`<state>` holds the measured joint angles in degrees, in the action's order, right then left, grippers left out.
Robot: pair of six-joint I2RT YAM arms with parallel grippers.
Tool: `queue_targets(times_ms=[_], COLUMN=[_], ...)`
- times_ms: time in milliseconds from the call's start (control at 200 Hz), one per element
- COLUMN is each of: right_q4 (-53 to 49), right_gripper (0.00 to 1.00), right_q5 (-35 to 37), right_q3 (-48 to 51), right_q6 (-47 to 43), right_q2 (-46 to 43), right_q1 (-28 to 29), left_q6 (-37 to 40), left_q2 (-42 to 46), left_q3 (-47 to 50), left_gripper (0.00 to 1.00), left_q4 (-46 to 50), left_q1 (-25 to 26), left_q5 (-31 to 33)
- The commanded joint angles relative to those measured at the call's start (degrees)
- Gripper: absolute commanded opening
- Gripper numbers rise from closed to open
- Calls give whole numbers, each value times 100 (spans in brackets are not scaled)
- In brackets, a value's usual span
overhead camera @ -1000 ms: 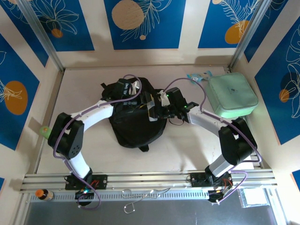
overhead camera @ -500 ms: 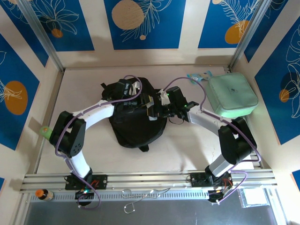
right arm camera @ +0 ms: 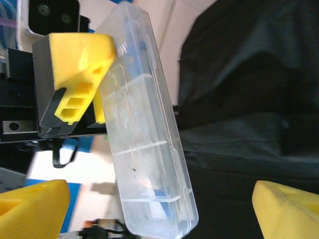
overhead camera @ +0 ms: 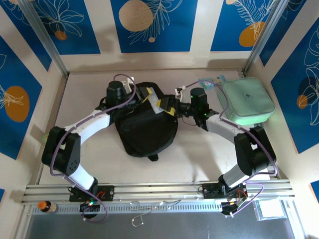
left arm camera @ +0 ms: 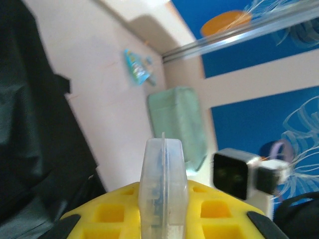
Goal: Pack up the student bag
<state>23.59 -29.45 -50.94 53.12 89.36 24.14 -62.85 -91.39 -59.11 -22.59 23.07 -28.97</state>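
Two arms meet above the bag, one clear box between them
Your left gripper [left arm camera: 163, 209] is clamped on the long transparent plastic hinged box [right arm camera: 149, 149], while your right gripper [right arm camera: 159, 211] stands wide apart around the box's free end, not touching it. The large black soft fabric backpack [overhead camera: 147, 129] lies mid-table, just beneath both. Keep the left grip firm, draw the right clear sideways, then find the bag's opening before lowering, or the box likely slides off the fabric

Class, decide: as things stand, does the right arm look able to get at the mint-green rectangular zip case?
Probably yes: the right claw stands open, gripping nothing, and the mint-green rectangular zip case lies uncovered just beside that arm.
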Motion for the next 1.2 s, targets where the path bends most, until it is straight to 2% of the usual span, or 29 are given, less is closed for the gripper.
queue_targets(times_ms=[0,215,460,605,785,945,1195], right_q4=[1148,1799,1829,1612,1508,1538,1646], right_gripper=[92,70,46,36,37,44,46], right_q5=[-614,-709,-847,-903,-965,-1080,-1062], right_q3=[-94,-282,-249,-303,-315,-398,-475], right_q6=[1121,1653,1797,1672,1648,1703,1833], right_q2=[324,535,444,375,374,469,607], right_q1=[-10,-50,-163,-156,-122,-60,-37], left_q6=[-778,-998,-1085,-1055,-1032,-1172,-1265], left_q2=[84,-57,-71,-92,-136,-203,-272], left_q3=[189,266,403,393,427,449,446], left_gripper=[17,17,20,25,25,22,20], left_q4=[-1310,-1561,-1605,-1511,-1485,-1780,-1933], left_q1=[-60,-81,-151,-170,-171,-167,-171], left_q5=[-103,-47,-15,1,39,35,68])
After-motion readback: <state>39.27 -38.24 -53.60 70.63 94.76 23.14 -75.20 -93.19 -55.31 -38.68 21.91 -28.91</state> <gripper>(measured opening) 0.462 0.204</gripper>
